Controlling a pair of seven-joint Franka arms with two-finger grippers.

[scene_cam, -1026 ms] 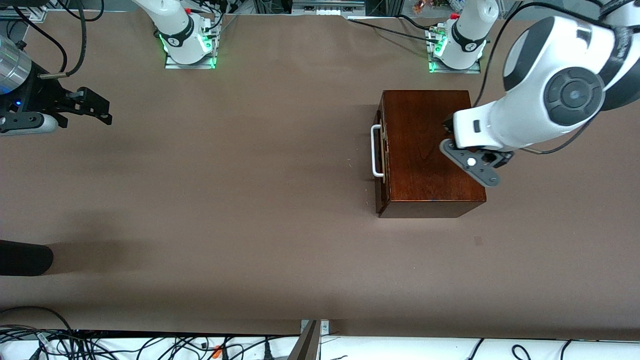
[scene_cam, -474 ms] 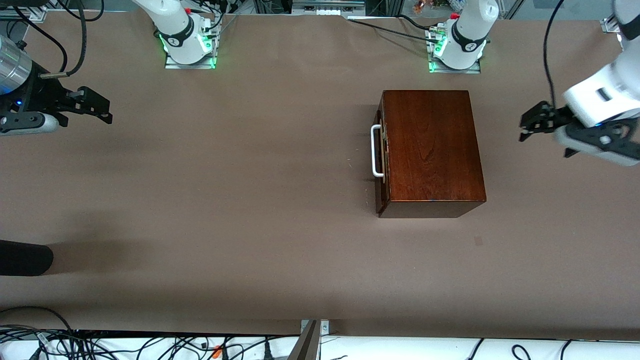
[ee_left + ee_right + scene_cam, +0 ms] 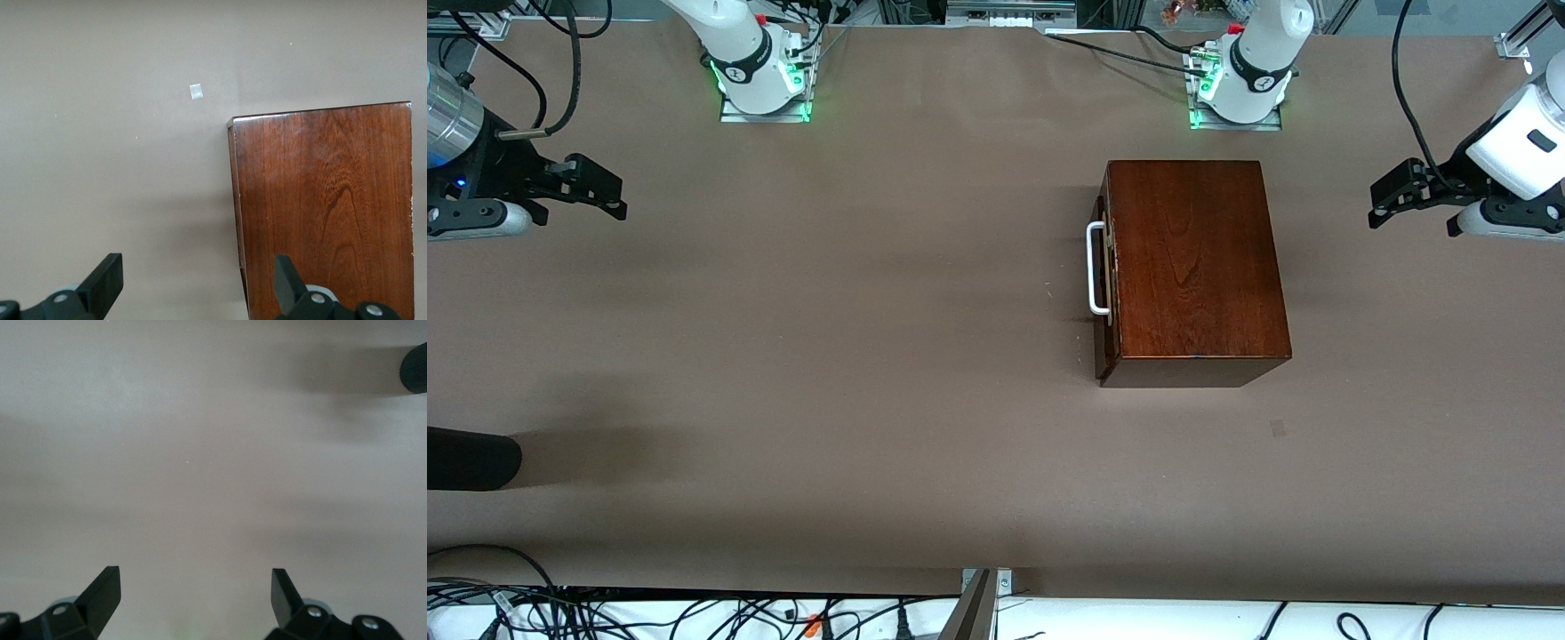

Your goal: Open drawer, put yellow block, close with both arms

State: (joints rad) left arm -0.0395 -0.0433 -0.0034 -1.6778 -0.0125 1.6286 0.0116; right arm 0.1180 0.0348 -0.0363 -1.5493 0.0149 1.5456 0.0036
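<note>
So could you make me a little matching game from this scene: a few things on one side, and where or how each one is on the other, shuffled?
Things:
1. wooden box
2. white handle
3. left tool
4. right tool

States:
A. open, over bare table at the right arm's end
B. open, over the table beside the box, at the left arm's end
C. drawer shut, standing on the table
D. on the box's drawer front, facing the right arm's end

Pairs: 1-C, 2-D, 3-B, 4-A

Box blocks table (image 3: 827,356) w/ handle (image 3: 1096,269).
</note>
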